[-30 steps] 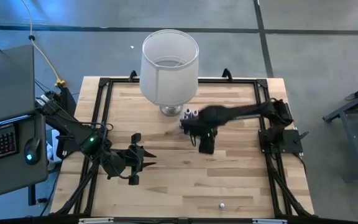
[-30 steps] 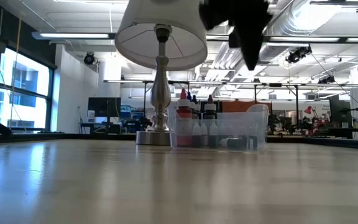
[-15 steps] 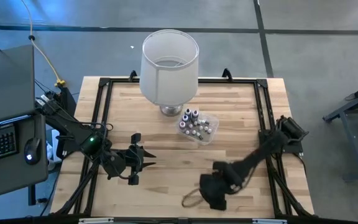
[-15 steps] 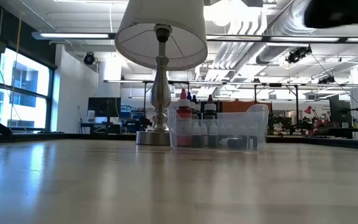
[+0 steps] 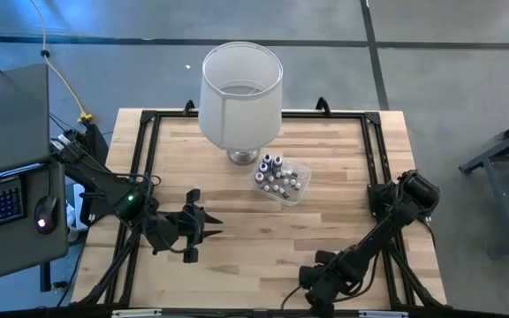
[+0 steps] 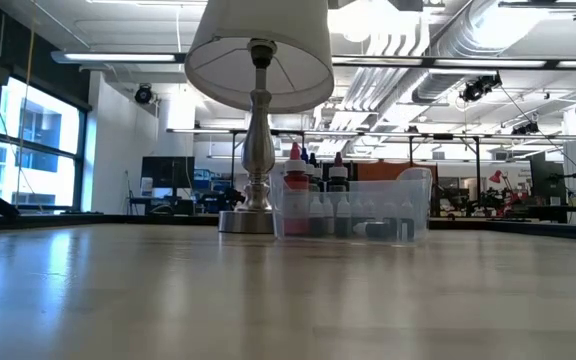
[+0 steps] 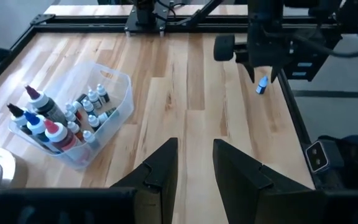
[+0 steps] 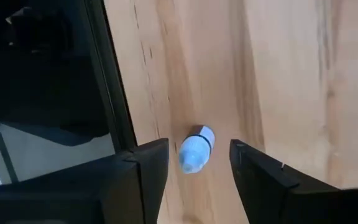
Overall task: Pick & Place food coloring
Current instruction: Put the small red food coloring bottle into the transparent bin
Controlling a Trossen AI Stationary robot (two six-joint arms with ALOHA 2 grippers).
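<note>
Swinging from the tub (image 5: 282, 182) down to the counter's (image 5: 237, 230) 6 o'clock edge, right gripper (image 8: 194, 163) now hangs open over a stray bottle (image 8: 195, 149), pickup probably next.

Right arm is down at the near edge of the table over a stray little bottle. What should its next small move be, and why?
Probably lower and close. In its wrist view the right gripper is open, its fingers either side of the small blue bottle standing on the wood by the black frame rail, not yet gripped. The clear tub of bottles sits by the lamp. The left gripper waits at mid-table.
</note>
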